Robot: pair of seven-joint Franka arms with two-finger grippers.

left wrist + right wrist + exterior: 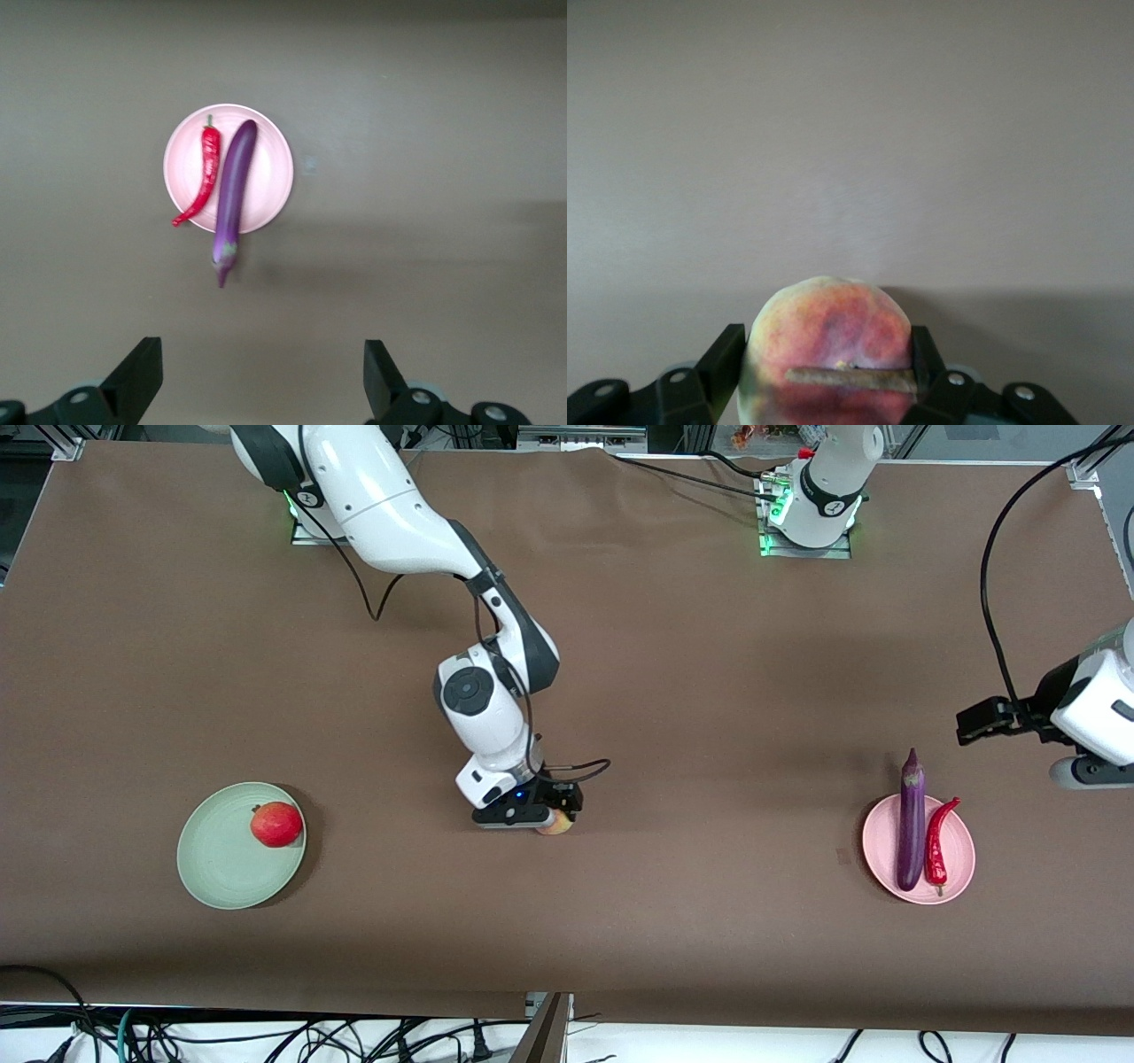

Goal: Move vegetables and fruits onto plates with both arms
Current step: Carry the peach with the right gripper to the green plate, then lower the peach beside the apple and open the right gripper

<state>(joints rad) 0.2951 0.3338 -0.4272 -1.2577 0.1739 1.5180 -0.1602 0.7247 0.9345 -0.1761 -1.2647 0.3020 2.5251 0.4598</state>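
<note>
Brown table (673, 691); only right wrist view shows fingers (725, 359) clamping peach (830, 332).

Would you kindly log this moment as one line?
right end effector: shut on yellow-pink peach | left end effector: open, moving | round red pomegranate: on pale green plate | pale pink plate: purple eggplant, red chili

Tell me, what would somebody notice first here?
Probably the right claw down at the middle of the table, shut on a peach. Next, the purple eggplant and red chili lying side by side on the pink plate at the left arm's end, with the left claw open in the air above them. A red fruit sits on the green plate at the right arm's end.
</note>
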